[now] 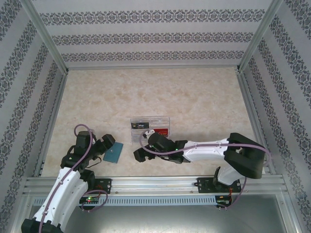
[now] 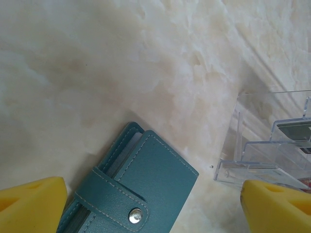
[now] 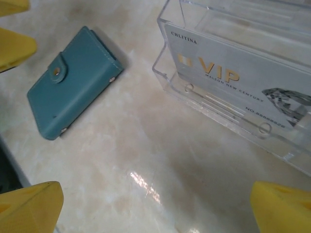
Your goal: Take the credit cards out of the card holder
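The teal card holder (image 1: pixel 113 154) lies flat on the marble table, folded shut with its strap snapped (image 2: pixel 135 215). Pale sleeve edges (image 2: pixel 124 151) show along its side; any credit cards inside it are hidden. My left gripper (image 1: pixel 107 145) hovers right over it, open, and the holder (image 2: pixel 146 179) sits between the yellow fingertips (image 2: pixel 31 204). My right gripper (image 1: pixel 142 148) stands open over bare table (image 3: pixel 155 208), to the right of the holder (image 3: pixel 73 82). It holds nothing.
A clear plastic tray (image 1: pixel 150 126) with compartments stands just beyond the right gripper, holding a white VIP card (image 3: pixel 228 77) and a red card (image 1: pixel 160 131). Its corner (image 2: pixel 233 165) is close to the left gripper's right fingertip. Metal frame rails line the table's sides.
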Available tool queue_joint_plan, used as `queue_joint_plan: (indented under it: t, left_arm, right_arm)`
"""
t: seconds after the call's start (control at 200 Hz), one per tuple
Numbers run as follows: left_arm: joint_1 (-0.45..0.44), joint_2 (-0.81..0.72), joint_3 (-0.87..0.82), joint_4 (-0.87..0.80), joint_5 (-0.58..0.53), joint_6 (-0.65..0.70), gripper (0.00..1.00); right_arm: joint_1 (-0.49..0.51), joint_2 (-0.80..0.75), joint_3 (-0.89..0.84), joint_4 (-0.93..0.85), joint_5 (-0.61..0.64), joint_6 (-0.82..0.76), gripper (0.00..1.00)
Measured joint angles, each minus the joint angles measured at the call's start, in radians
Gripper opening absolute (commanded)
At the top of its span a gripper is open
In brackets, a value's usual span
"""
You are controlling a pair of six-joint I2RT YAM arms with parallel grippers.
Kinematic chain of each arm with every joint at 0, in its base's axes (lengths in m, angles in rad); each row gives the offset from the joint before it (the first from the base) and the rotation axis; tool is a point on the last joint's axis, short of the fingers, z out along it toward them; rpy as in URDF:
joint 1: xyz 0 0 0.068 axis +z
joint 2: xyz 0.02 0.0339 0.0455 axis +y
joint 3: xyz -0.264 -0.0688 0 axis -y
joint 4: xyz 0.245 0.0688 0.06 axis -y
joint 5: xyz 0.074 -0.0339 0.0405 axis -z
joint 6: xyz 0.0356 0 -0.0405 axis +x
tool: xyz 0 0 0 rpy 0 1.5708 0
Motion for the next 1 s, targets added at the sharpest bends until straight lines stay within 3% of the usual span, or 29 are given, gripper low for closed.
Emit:
queue_joint_plan:
  t: [0.999]
  left_arm:
    - [0.0, 0.002, 0.01, -0.002, -0.027, 0.023, 0.93]
  right_arm:
    - [-0.108, 0.244, 0.169, 0.046, 0.006, -0.001, 0.98]
